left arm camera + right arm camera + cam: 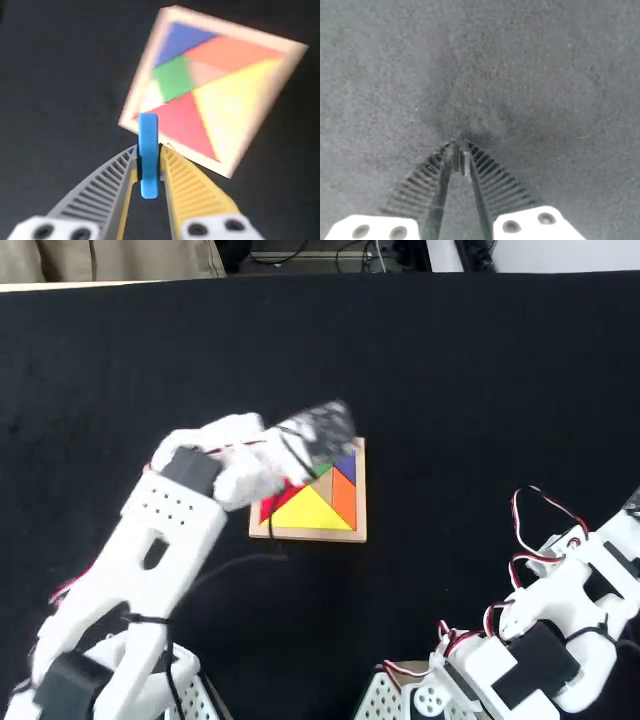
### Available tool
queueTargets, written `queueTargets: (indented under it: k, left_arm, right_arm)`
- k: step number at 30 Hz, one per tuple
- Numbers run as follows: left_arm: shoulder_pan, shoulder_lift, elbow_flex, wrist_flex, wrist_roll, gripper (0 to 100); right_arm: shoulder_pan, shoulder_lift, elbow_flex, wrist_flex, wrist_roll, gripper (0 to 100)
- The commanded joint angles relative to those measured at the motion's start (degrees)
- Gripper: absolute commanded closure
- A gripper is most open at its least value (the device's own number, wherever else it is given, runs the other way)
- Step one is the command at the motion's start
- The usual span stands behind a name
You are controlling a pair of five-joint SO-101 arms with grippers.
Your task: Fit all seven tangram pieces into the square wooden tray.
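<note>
Across the whole table, black cloth (480,390). Along its 12 o'clock edge, dark cables (300,255). Near the middle of the high view, the square wooden tray (307,534), flat on the cloth.

Inside the tray: yellow triangle (310,510) at 6 o'clock, orange piece (344,495) at 3 o'clock, purple-blue triangle (347,466) at 1 o'clock, green piece (322,471) near 12 o'clock, red triangle (270,506) at 9 o'clock. Too blurred in the left wrist view to tell whether the pale patches beside the green piece are bare wood or pieces.

In the way: the left arm (160,530), up from 7 o'clock, with wrist and left pincer (315,435) over the tray's 10-to-12 o'clock corner, hiding that part from above.

Left pincer (148,149): narrow, clamped on a blue piece (148,130) held on edge between the two fingers, above the tray rim (200,162) next to the red triangle.

At 4 o'clock, well apart from the tray, the right arm (560,620), folded low. Right pincer (457,150): closed tip to tip, holding nothing, over bare cloth.
</note>
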Motion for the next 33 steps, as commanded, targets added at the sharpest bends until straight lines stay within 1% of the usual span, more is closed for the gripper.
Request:
queueTargets:
  k: [1, 5, 8, 12, 14, 18, 24, 26, 33]
  left_arm:
    - [4.88, 8.88, -14.99, 11.96, -7.65, 97]
    - [3.82, 20.48, -22.37, 15.21, -10.99, 97]
    - [3.38, 27.25, -26.77, 15.56, -10.90, 97]
    - [3.47, 33.05, -30.46, 15.30, -10.99, 97]
    - [3.56, 35.16, -31.87, 15.21, -11.16, 97]
    - [2.51, 38.68, -33.63, 15.21, -14.95, 97]
    - [1.45, 43.08, -34.68, 15.03, -15.12, 97]
    - [0.66, 44.31, -35.03, 13.80, -15.12, 97]
    - [0.31, 45.63, -35.21, 12.40, -15.12, 97]
  right_arm:
    - [-1.05, 0.57, -2.59, 0.18, 0.53, 98.6]
    - [-1.05, 0.57, -2.24, 0.09, 2.46, 98.6]
    - [-1.05, 0.57, -2.24, 0.09, 2.46, 98.6]
    - [-1.05, 0.57, -2.24, 0.09, 2.46, 98.6]
    - [-1.05, 0.57, -2.24, 0.09, 2.46, 98.6]
    - [-1.05, 0.57, -2.24, 0.09, 2.55, 98.6]
    - [-1.05, 0.57, -2.24, 0.09, 2.55, 98.6]
    - [-1.05, 0.57, -2.24, 0.09, 2.55, 98.6]
    - [-1.14, 0.57, -2.24, 0.09, 2.55, 98.6]
